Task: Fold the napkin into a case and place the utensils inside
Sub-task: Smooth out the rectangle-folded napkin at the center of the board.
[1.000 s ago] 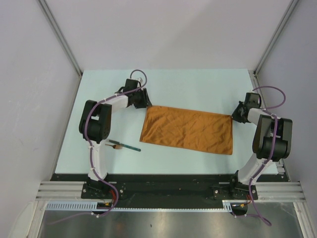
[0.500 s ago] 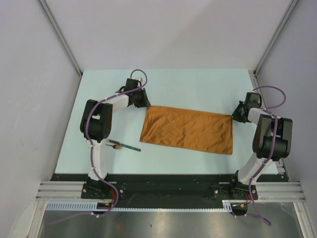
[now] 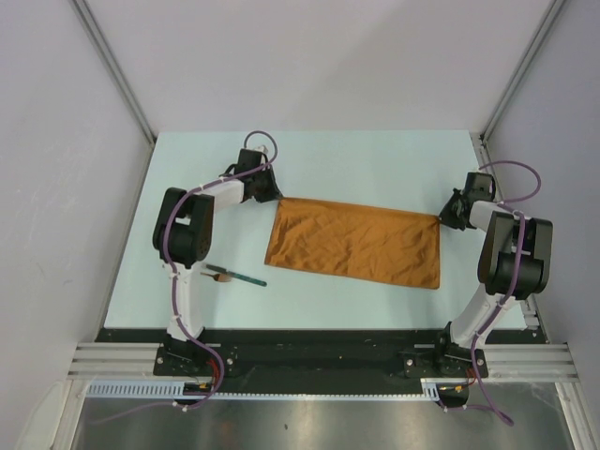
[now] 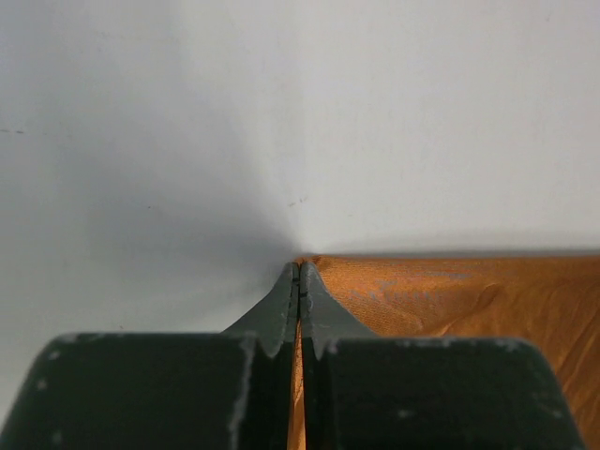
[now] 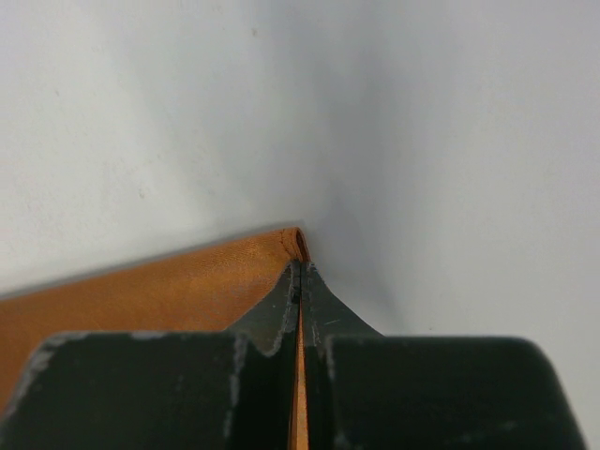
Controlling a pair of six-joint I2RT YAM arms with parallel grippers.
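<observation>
The napkin [image 3: 354,242] is clamped at its far corners by the left end effector [image 3: 275,197] and right end effector [image 3: 444,218], so we should raise both evenly.

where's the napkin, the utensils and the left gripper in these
napkin [image 3: 354,244], top external view, middle of the cloth
utensils [image 3: 239,276], top external view, on the teal handle
left gripper [image 4: 299,272], left wrist view, between the fingertips shut on the napkin corner

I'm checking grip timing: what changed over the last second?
The left jaws closed on the far left corner of the napkin. The right jaws stayed shut on its far right corner. The napkin moved slightly toward the back and the utensils did not move.
</observation>
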